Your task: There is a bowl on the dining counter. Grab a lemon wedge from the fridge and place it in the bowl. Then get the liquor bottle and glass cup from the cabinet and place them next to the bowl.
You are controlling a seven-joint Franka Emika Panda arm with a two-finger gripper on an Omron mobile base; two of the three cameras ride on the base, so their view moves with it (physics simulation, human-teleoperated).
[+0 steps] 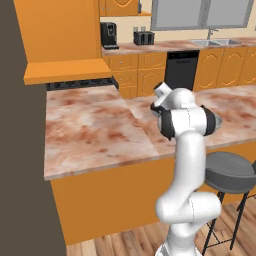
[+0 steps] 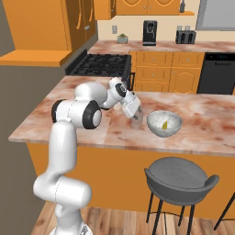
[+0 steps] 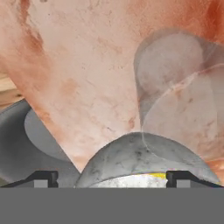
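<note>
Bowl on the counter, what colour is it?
Grey bowl, yellow wedge inside; right base view shows it best.

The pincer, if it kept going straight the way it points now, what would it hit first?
Probably the grey bowl standing on the marble counter, right ahead of the open pincer. The clear glass cup sits just beside that line; depth is hard to judge.

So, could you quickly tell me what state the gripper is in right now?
Gripper: open, fingers spread wide, holding nothing; it sits near the glass cup beside the bowl.
</note>
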